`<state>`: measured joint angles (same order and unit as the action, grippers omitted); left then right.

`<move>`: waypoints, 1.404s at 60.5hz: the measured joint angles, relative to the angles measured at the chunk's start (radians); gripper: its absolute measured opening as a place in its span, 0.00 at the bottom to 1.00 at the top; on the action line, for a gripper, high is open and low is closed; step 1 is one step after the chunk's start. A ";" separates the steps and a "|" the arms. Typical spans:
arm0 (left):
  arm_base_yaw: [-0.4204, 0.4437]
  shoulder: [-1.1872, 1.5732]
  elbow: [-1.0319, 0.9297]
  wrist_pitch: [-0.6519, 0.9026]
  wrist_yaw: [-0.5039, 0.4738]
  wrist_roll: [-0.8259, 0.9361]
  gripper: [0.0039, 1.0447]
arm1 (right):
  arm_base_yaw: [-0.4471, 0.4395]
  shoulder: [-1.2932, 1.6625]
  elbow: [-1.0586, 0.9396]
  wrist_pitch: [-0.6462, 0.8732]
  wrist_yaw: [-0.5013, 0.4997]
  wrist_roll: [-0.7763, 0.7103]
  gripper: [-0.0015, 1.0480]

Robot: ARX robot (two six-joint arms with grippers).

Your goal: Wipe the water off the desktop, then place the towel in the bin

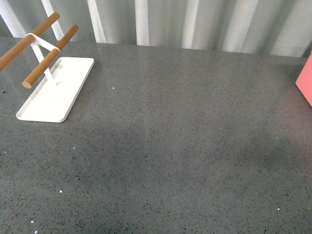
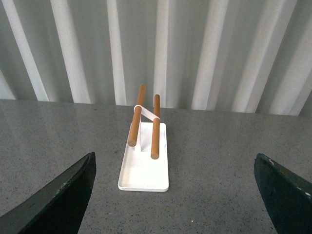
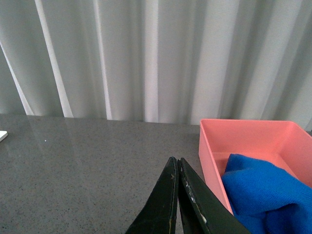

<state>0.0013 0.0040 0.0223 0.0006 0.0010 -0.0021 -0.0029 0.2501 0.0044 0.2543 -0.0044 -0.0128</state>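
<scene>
On the far left of the counter (image 1: pixel 165 161) stood a flat white tray (image 1: pixel 56 92) with two wooden rods (image 1: pixel 51 56) raised above it on a white stand. My left hand (image 2: pixel 173 195) faced that tray, its dark fingers (image 2: pixel 58 195) spread wide and holding nothing. The middle of the grey speckled surface lay bare. At the right edge sat the pink bin (image 3: pixel 253 141), with the blue towel (image 3: pixel 265 195) lying inside it. My right hand (image 3: pixel 178 195) hung just beside the bin's near wall, fingers pressed together, empty.
</scene>
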 joint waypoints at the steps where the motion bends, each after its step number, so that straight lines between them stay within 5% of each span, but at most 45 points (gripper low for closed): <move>1: 0.000 0.000 0.000 0.000 0.000 0.000 0.94 | 0.000 -0.006 0.000 -0.006 0.000 0.000 0.03; 18: 0.000 0.000 0.000 0.000 0.000 0.000 0.94 | 0.000 -0.077 0.000 -0.078 0.000 0.000 0.03; 25: 0.000 0.000 0.000 0.000 0.000 0.000 0.94 | 0.000 -0.215 0.001 -0.246 0.000 0.001 0.03; 40: 0.000 -0.001 0.000 0.000 0.000 0.000 0.94 | 0.000 -0.245 0.001 -0.254 0.000 0.002 0.03; 69: 0.000 -0.001 0.000 0.000 0.000 0.000 0.94 | 0.000 -0.246 0.001 -0.254 0.000 0.002 0.94; 85: 0.000 -0.001 0.000 0.000 0.000 0.000 0.94 | 0.000 -0.246 0.001 -0.254 0.000 0.003 0.93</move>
<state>0.0013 0.0032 0.0223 0.0006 0.0010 -0.0021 -0.0029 0.0044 0.0051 0.0006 -0.0044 -0.0101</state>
